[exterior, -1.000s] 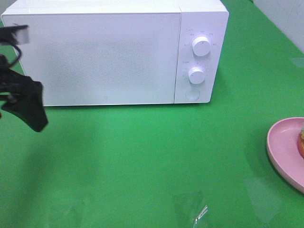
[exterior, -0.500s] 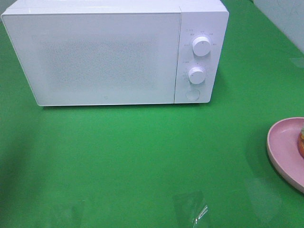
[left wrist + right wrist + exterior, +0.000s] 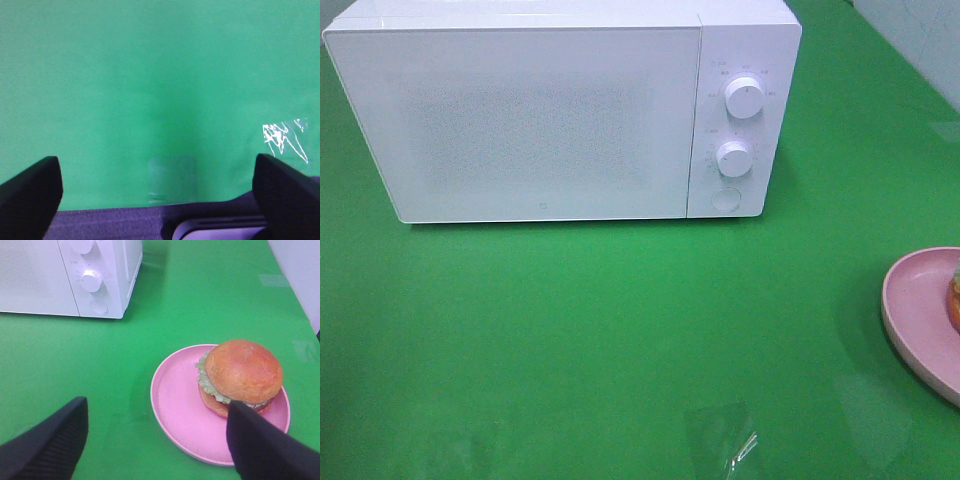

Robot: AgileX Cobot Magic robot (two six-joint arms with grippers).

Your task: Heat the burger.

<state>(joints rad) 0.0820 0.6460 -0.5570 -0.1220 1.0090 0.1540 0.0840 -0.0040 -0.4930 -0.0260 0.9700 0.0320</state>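
Note:
The burger [image 3: 242, 372], with a glossy brown bun and green lettuce, sits on a pink plate [image 3: 175, 410] on the green cloth. In the exterior high view only a sliver of the burger [image 3: 955, 295] shows at the right edge, on the pink plate [image 3: 918, 310]. My right gripper [image 3: 155, 412] is open and hangs above the near side of the plate, empty. My left gripper [image 3: 157, 167] is open over bare green cloth, holding nothing. Neither gripper shows in the exterior high view. The white microwave [image 3: 540, 120] stands at the back with its door closed.
The microwave has two knobs [image 3: 745, 98] [image 3: 734, 158] and a round button [image 3: 725, 199] on its right panel. A clear tape patch [image 3: 725, 440] lies on the cloth near the front. The table's edge [image 3: 100, 225] runs under the left gripper.
The left arm, seen at the left edge a second ago, has drawn back out of the exterior high view. The plate and microwave have not moved.

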